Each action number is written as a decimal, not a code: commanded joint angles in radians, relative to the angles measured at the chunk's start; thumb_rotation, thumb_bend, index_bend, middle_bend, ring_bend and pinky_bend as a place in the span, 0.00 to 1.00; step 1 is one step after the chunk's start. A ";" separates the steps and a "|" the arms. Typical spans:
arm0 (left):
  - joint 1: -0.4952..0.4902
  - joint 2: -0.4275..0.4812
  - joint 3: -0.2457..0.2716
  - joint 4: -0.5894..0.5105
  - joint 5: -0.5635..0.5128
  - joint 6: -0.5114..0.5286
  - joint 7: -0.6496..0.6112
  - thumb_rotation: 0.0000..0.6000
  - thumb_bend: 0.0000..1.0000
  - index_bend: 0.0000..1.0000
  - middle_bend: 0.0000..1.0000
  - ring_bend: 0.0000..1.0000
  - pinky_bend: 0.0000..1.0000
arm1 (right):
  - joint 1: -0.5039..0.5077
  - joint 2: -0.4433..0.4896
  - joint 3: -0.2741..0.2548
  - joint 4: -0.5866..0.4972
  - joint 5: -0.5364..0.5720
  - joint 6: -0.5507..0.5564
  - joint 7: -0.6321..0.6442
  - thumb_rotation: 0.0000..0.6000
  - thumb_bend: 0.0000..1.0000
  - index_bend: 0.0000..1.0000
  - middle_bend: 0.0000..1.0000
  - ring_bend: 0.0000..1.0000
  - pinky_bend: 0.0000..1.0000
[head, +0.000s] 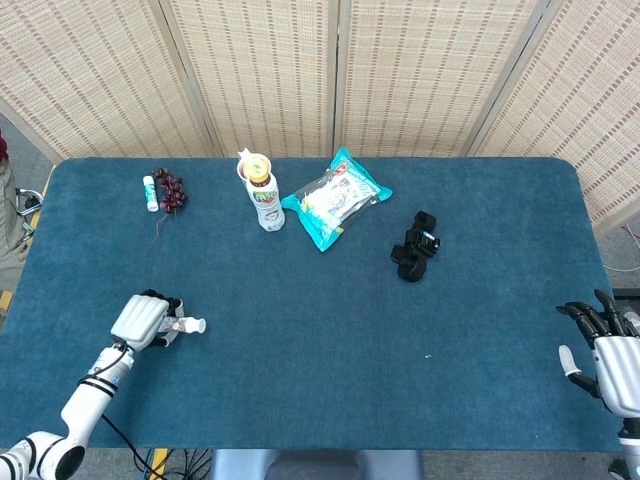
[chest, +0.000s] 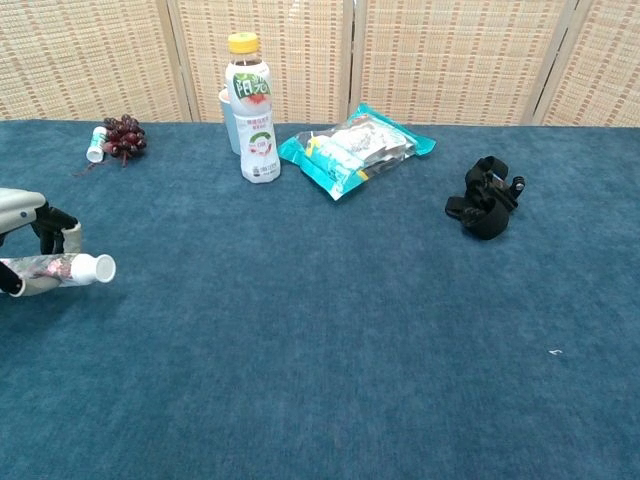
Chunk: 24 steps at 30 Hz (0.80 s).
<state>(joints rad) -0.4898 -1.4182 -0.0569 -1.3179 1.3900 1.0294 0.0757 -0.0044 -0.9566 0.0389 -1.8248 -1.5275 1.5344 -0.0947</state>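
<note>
the left hand (head: 143, 319) has its fingers curled around a small tube (chest: 62, 269), holding it lying sideways just above the blue surface (head: 320, 330) near the front left edge, white cap pointing right. the right hand (head: 608, 350) sits at the far right edge, fingers spread, holding nothing. a bottle (head: 264, 195) and snack bag (head: 334, 198) lie close together at the back, grapes apart to the left.

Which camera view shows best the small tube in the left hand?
The chest view: the tube shows side-on, white cap and patterned body clear, in the left hand. In the head view the left hand covers most of the tube; only its cap end shows.
</note>
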 joint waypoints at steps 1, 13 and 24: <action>-0.010 0.022 -0.006 -0.021 0.016 0.013 0.010 1.00 0.35 0.58 0.58 0.45 0.29 | 0.006 -0.002 0.004 -0.002 -0.012 0.003 -0.006 1.00 0.35 0.27 0.26 0.12 0.25; -0.096 0.150 -0.066 -0.214 0.053 -0.004 0.072 1.00 0.35 0.59 0.64 0.54 0.38 | 0.127 0.064 0.026 -0.119 -0.130 -0.116 -0.088 1.00 0.39 0.27 0.26 0.12 0.25; -0.200 0.214 -0.120 -0.368 -0.037 -0.139 0.087 1.00 0.38 0.59 0.65 0.55 0.40 | 0.334 0.035 0.099 -0.261 -0.141 -0.348 -0.192 1.00 0.69 0.27 0.32 0.19 0.25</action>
<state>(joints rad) -0.6736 -1.2137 -0.1664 -1.6695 1.3690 0.9080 0.1619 0.2916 -0.9034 0.1162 -2.0573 -1.6748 1.2274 -0.2616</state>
